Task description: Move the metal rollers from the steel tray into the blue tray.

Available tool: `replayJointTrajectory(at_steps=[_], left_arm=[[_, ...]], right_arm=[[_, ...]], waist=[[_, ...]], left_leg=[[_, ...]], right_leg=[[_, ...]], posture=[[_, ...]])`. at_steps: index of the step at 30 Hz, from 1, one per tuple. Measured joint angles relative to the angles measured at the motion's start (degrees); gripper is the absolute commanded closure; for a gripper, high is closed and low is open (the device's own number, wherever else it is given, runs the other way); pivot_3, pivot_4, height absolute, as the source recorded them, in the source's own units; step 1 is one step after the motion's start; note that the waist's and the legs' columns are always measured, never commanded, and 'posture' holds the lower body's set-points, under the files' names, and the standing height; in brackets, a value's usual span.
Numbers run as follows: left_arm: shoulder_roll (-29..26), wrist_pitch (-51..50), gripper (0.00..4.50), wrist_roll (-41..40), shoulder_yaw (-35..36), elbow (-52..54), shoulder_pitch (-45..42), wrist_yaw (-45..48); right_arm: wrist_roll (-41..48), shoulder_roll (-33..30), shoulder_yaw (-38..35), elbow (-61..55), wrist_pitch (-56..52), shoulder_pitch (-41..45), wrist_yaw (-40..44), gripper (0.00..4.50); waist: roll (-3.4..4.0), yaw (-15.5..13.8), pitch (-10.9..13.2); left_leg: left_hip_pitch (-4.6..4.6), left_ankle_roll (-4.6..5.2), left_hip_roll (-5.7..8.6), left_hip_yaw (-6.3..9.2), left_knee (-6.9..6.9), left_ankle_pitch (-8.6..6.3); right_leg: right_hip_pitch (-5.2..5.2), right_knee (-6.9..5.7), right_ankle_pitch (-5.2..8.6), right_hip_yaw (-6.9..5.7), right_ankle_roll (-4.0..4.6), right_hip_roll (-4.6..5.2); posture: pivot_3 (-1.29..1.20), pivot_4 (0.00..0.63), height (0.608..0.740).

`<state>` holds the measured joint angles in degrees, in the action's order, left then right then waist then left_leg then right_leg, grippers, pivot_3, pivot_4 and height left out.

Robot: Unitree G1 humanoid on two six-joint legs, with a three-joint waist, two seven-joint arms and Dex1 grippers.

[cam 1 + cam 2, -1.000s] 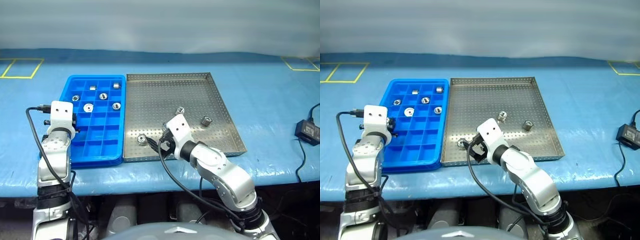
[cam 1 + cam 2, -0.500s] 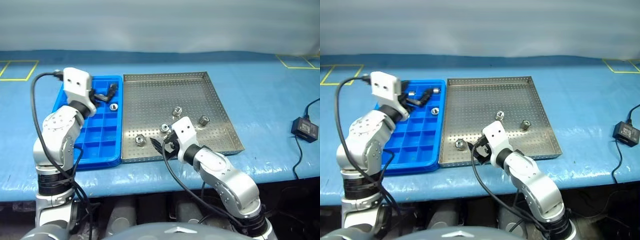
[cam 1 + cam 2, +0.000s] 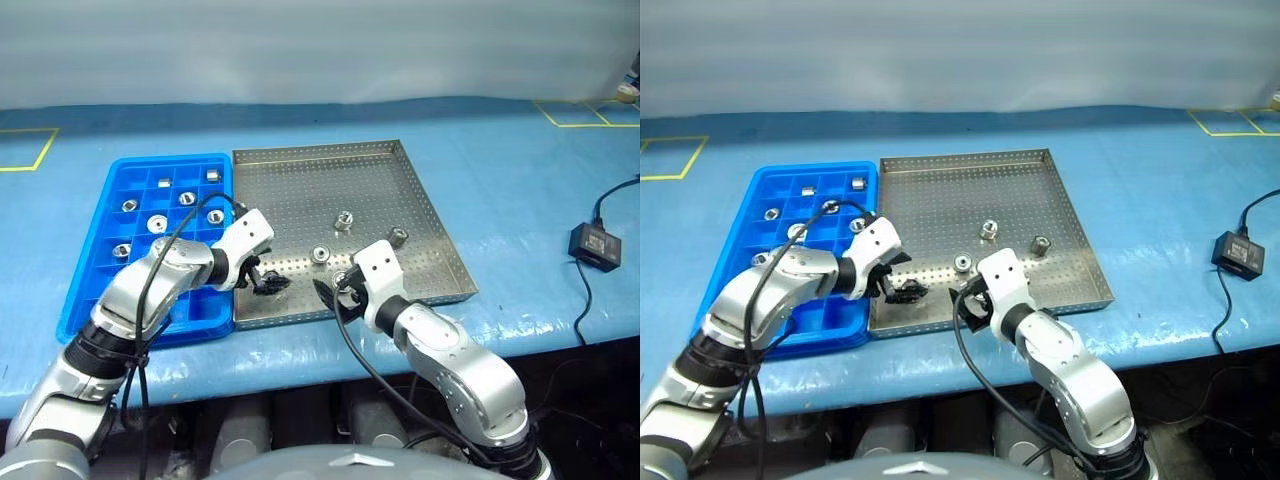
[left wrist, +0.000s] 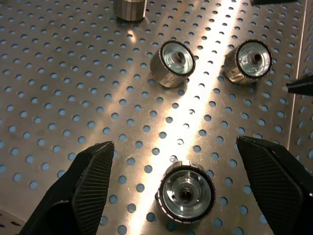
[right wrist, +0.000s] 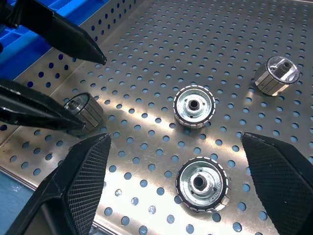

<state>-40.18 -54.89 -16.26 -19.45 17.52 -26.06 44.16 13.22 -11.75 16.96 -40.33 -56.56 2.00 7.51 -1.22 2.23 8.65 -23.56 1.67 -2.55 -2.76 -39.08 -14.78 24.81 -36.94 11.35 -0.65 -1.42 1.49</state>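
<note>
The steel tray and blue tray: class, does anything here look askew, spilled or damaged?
Nothing stands out. The steel tray lies flush beside the blue tray. Some metal rollers lie loose on the steel tray's floor, some tipped on their sides, awaiting transfer. Others sit singly in blue compartments. Nothing is spilled on the table.

**Bright metal, glossy plastic, textured black pads**

Perforated sheet metal in the steel tray (image 4: 58, 73), brushed and streaked with glare. Polished, mirror-bright metal rollers (image 4: 186, 191), ribbed around the rim, smooth on the face. Glossy moulded plastic in the blue tray (image 3: 85, 300). Matt black fingers (image 5: 73, 186) with a fine woven, carbon-like texture. Slightly wrinkled, faintly shiny blue sheeting over the table (image 3: 520, 180).
</note>
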Motion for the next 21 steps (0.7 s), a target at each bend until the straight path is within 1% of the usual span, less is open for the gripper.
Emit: replayJointTrajectory(at_steps=[3, 6, 7, 8, 10, 14, 15, 17, 19, 21], left_arm=[[-2.4, 1.9, 0.15, 2.6, -3.6, -1.2, -1.0, 2.0], [-4.0, 3.8, 0.77, 4.9, -6.2, -1.7, -2.3, 4.3], [-4.1, 4.4, 1.06, 5.6, -6.8, -2.1, -2.7, 4.7], [-4.0, 4.9, 1.46, 6.3, -7.2, -2.4, -3.1, 4.8], [-3.6, 5.7, 2.10, 6.9, -7.3, -3.8, -3.6, 5.2], [-1.5, 6.4, 3.44, 7.1, -6.3, -4.5, -3.5, 5.0], [-0.9, 6.4, 3.52, 7.0, -5.8, -4.5, -3.1, 4.7], [0.1, 6.2, 3.52, 6.5, -4.2, -4.4, -1.8, 3.9], [2.0, 5.1, 3.52, 6.0, -1.1, -4.3, -0.1, 1.5], [4.8, 3.6, 3.52, 4.9, 3.8, -3.5, 1.9, -2.1]], right_arm=[[-0.1, 0.5, 0.0, -0.4, 0.0, -0.2, -0.4, 0.00], [-0.2, 0.7, 0.0, -0.4, 0.0, -0.2, -0.4, 0.00], [-0.2, 0.7, 0.0, -0.4, 0.0, -0.2, -0.4, 0.00], [-0.3, 0.8, 0.0, -0.4, 0.0, -0.2, -0.4, 0.00], [-0.5, 0.9, 0.0, -0.4, 0.0, -0.2, -0.4, 0.00], [-0.7, 0.9, 0.0, -0.4, 0.0, -0.2, -0.4, 0.00], [-0.7, 0.9, 0.0, -0.4, 0.0, -0.1, -0.4, 0.00], [-0.8, 0.9, -0.1, -0.4, 0.0, 0.0, -0.3, 0.00], [-0.9, 0.7, -0.1, -0.4, 0.0, 0.1, -0.2, 0.00], [-0.9, 0.6, -0.1, -0.4, 0.0, 0.4, -0.1, 0.00]], waist=[[0.00, 0.1, 0.0], [0.01, 0.1, 0.0], [0.01, 0.1, 0.0], [0.01, 0.0, 0.0], [0.01, 0.1, 0.0], [0.01, 0.0, 0.0], [0.01, 0.1, 0.0], [0.01, 0.1, 0.0], [0.01, 0.0, 0.0], [0.01, 0.0, 0.0]], left_leg=[[-0.01, 0.00, -0.01, -0.02, 0.00, 0.00], [-0.01, 0.00, -0.01, -0.02, 0.00, 0.00], [-0.01, 0.00, -0.01, -0.02, 0.00, 0.00], [-0.01, 0.00, -0.01, -0.02, 0.00, 0.00], [-0.01, 0.00, -0.01, -0.03, 0.00, 0.00], [-0.02, 0.00, -0.01, -0.03, 0.00, 0.00], [-0.02, 0.00, -0.01, -0.04, 0.00, 0.00], [-0.03, 0.00, -0.01, -0.04, 0.00, 0.00], [-0.06, 0.00, -0.02, -0.04, 0.00, 0.00], [-0.07, 0.00, -0.02, -0.04, -0.01, 0.00]], right_leg=[[0.04, -0.03, 0.00, 0.01, 0.00, -0.01], [0.05, -0.03, 0.01, 0.01, 0.01, -0.01], [0.04, -0.03, 0.01, 0.01, 0.01, -0.01], [0.04, -0.03, 0.01, 0.01, 0.01, -0.01], [0.04, -0.03, 0.01, 0.01, 0.01, -0.01], [0.05, -0.03, 0.00, 0.02, 0.00, -0.01], [0.05, -0.02, 0.00, 0.02, 0.00, -0.01], [0.06, -0.03, 0.00, 0.03, -0.01, -0.01], [0.09, -0.05, 0.00, 0.03, -0.01, -0.01], [0.11, -0.05, -0.02, 0.04, -0.03, -0.01]], posture=[[-0.11, 0.150, 0.740], [-0.11, 0.150, 0.740], [-0.11, 0.150, 0.740], [-0.11, 0.150, 0.740], [-0.11, 0.150, 0.740], [-0.10, 0.150, 0.740], [-0.09, 0.150, 0.740], [-0.09, 0.150, 0.740], [-0.07, 0.150, 0.740], [-0.05, 0.150, 0.740]])
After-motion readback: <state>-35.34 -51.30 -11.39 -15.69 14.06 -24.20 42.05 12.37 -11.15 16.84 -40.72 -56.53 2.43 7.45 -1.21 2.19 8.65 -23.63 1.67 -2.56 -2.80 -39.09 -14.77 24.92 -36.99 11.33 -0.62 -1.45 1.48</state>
